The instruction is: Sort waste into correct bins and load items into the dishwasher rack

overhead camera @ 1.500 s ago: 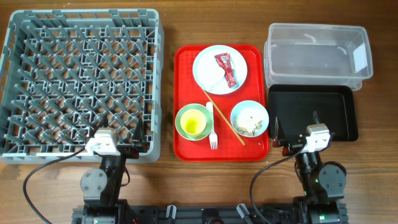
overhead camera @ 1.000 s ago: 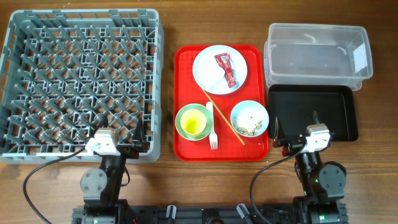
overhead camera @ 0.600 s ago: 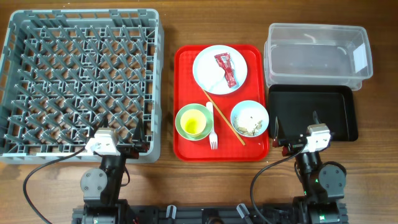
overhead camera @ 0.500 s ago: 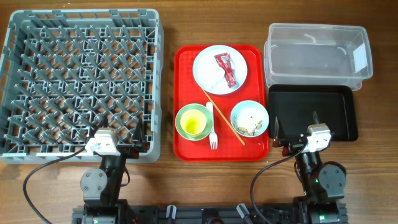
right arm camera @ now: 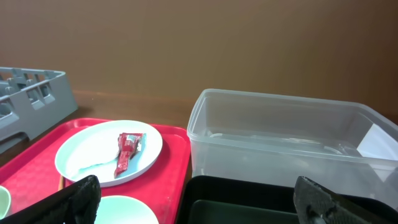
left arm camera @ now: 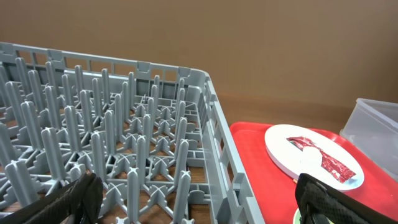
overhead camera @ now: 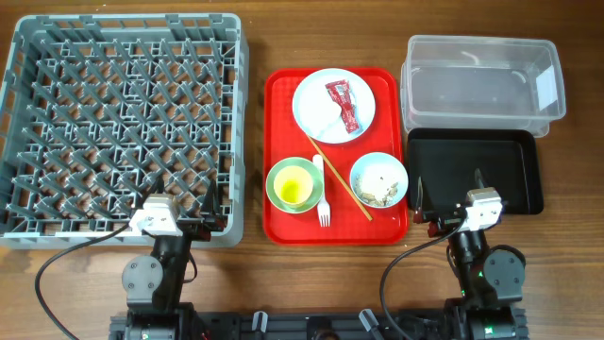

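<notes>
On the red tray, a pale blue plate (overhead camera: 316,94) holds a red wrapper (overhead camera: 343,104) and a white tissue (overhead camera: 324,121). A pale green bowl (overhead camera: 277,176) holds a yellow-green cup (overhead camera: 295,187). A pale blue bowl (overhead camera: 379,179) holds rice-like scraps. A white fork (overhead camera: 322,200) and chopsticks (overhead camera: 340,178) lie between the bowls. The grey rack (overhead camera: 123,123) stands left. The clear tub (overhead camera: 483,80) and black tray (overhead camera: 477,170) stand right. My left gripper (left arm camera: 202,208) is open at the rack's near right corner. My right gripper (right arm camera: 199,205) is open over the black tray's near edge.
The red tray (overhead camera: 283,113) sits between the rack and the bins on a wooden table. The rack wall (left arm camera: 217,143) rises right in front of my left gripper. The clear tub's wall (right arm camera: 280,143) stands beyond my right gripper.
</notes>
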Controlling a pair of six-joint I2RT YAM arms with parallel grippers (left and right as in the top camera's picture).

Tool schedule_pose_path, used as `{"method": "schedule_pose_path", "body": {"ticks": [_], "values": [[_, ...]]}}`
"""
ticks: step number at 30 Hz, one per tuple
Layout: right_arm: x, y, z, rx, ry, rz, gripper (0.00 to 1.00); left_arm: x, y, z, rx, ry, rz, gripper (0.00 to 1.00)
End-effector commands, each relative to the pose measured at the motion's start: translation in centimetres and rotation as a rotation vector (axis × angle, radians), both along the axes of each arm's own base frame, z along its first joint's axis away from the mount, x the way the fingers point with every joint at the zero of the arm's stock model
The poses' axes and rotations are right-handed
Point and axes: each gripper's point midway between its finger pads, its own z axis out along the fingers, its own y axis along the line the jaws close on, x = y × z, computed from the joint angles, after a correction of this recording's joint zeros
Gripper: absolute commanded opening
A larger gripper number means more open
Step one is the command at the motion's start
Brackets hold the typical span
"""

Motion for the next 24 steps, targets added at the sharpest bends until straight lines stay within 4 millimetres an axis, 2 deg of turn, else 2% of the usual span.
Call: {"method": "schedule_pose_path", "body": {"ticks": [1, 6, 12, 17, 24], "values": [[-0.1, 0.1, 0.4, 0.041, -0.012, 0.005, 1.0, 0.0, -0.3, -0.1, 0.018, -0.003, -0.019, 1.0], [-0.1, 0.0, 0.0, 0.068, 0.032, 0.001, 1.0, -0.1, -0.6, 0.3, 0.004, -0.02, -0.038, 1.0], [0.5, 0.1, 1.9, 0.109, 0.093, -0.004, 1.0, -0.2, -0.6, 1.9, -0.069, -0.034, -0.035, 1.0], [2.1, 0.3, 2.4, 0.117, 0.222, -0.003, 1.0, 0.2, -0.6, 3.0, -0.125, 0.013, -0.029, 1.0], [5.6, 1.9, 3.8, 0.125, 0.407, 0.066, 1.0, 2.2, -0.6, 4.6, -0.146, 0.169, -0.018, 1.0]]}}
